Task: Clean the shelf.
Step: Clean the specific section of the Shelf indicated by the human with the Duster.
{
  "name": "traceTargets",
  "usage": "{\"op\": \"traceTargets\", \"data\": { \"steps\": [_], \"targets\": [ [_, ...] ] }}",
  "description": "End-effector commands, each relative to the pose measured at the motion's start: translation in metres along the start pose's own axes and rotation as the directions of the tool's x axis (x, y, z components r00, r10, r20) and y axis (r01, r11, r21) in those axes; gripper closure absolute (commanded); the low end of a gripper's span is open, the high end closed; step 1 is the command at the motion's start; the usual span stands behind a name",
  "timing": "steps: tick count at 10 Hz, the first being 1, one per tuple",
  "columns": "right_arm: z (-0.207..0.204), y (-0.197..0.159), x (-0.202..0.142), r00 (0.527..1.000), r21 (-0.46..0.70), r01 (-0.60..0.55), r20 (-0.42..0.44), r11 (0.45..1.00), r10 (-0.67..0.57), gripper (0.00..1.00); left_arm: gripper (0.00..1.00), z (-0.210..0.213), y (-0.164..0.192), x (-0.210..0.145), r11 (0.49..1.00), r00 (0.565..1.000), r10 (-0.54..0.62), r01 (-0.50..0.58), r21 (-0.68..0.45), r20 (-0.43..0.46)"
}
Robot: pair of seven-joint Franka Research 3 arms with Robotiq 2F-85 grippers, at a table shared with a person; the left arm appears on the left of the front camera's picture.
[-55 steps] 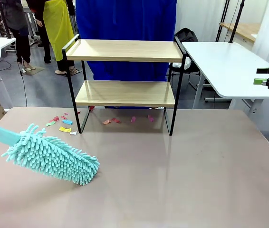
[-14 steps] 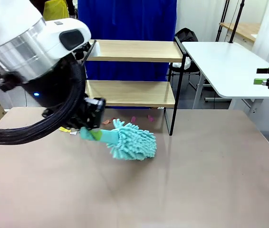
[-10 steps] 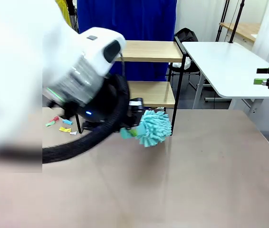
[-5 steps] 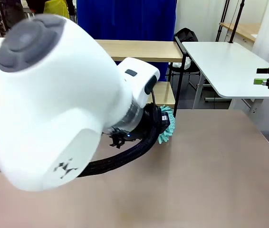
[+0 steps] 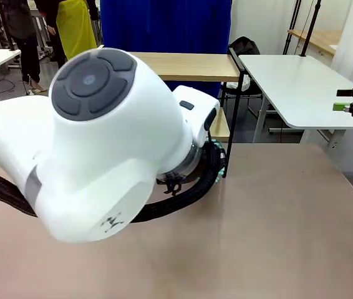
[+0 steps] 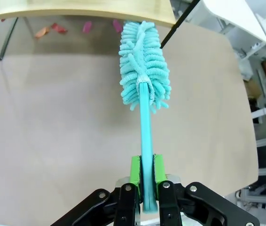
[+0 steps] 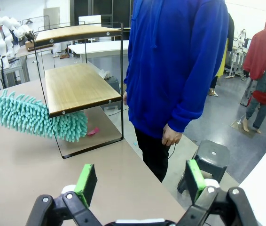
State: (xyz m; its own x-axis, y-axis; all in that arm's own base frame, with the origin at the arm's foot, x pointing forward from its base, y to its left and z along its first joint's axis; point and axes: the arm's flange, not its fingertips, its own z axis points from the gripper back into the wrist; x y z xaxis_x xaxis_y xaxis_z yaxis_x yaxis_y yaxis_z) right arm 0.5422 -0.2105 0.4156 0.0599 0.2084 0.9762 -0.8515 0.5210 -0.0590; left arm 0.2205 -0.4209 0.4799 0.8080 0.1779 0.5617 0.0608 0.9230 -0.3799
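Teal duster [image 6: 144, 61] tight in left gripper [image 6: 146, 165], tip seemingly under shelf [image 6: 76, 9].

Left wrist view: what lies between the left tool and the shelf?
In that view, the teal duster: its handle, clamped in the left tool, runs over tabletop to the head, whose tip reaches the shelf at its lower board.

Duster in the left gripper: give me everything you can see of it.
The duster is teal: a fluffy head of soft noodle-like strands on a slim, flat, plastic-looking handle. The left gripper is shut on the handle's lower end, one green pad on either side. The head points at the shelf, its tip tucked under the lower board's edge, near pink paper scraps. Whether the strands touch the board or the table isn't clear.
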Motion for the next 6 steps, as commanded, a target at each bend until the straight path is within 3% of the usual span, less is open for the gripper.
{"op": "traceTargets", "data": {
  "steps": [1, 3, 6],
  "targets": [
    [-0.001, 0.001, 0.002, 1.0, -0.002, -0.003, 0.002, 1.0, 0.003, 0.0, 0.86, -0.033, -0.022, -0.007, 1.0, 0.998, 0.018, -0.019, 0.018, 0.054],
    [-0.001, 0.001, 0.002, 1.0, -0.002, -0.003, 0.002, 1.0, 0.003, 0.0, 0.86, -0.054, -0.031, -0.005, 0.999, 0.994, 0.045, -0.048, 0.026, 0.104],
    [-0.001, 0.001, 0.002, 1.0, -0.002, -0.003, 0.002, 1.0, 0.003, 0.0, 0.86, -0.089, -0.044, 0.001, 0.996, 0.986, -0.018, 0.003, 0.089, 0.167]
  ]
}}
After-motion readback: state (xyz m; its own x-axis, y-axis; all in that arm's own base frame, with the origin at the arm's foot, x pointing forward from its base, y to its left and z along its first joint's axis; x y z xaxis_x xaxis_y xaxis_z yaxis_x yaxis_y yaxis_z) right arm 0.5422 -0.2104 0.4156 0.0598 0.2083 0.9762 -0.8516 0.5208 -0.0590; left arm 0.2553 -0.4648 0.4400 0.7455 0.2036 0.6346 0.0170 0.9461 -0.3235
